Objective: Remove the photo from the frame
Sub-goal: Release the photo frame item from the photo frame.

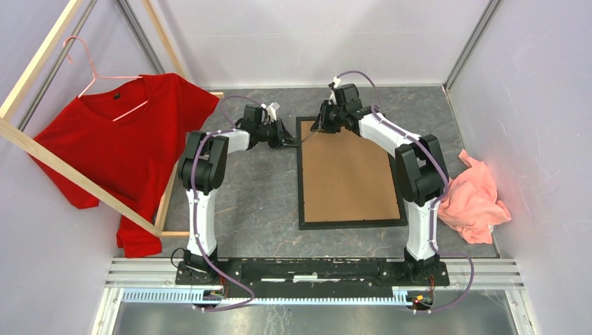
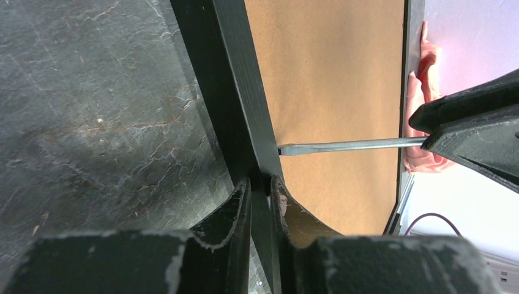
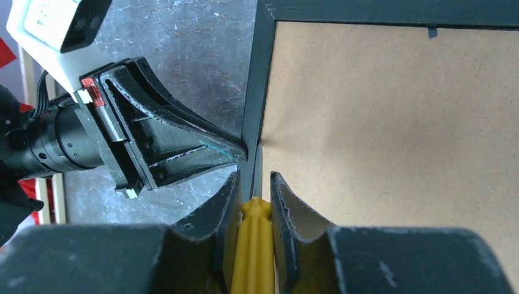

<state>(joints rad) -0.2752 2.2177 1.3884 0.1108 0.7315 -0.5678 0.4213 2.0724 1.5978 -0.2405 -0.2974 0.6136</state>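
From the overhead camera I see the black picture frame (image 1: 301, 188) lying face down on the dark, stone-patterned tabletop (image 1: 265, 216) between my two arms. Its brown backing board (image 1: 349, 174) faces up. I cannot see the photo; only the board shows inside the frame.

My left tool (image 2: 261, 184) is shut against the outer edge of the frame's left rail near the far corner. Both fingers are on the outer side of the rail and neither is on the board side.

My right tool (image 3: 254, 184) is clenched on the yellow handle of a flat-blade screwdriver (image 2: 349, 146), which reaches in over the board from the right. The blade tip touches the inner edge of that same left rail, where board meets rail, just beyond the left tool's fingertips.

A red T-shirt (image 1: 132, 139) hangs from a pale wooden rack (image 1: 70, 171) at the left. A crumpled salmon-pink cloth (image 1: 475, 199) lies at the tabletop's right edge.
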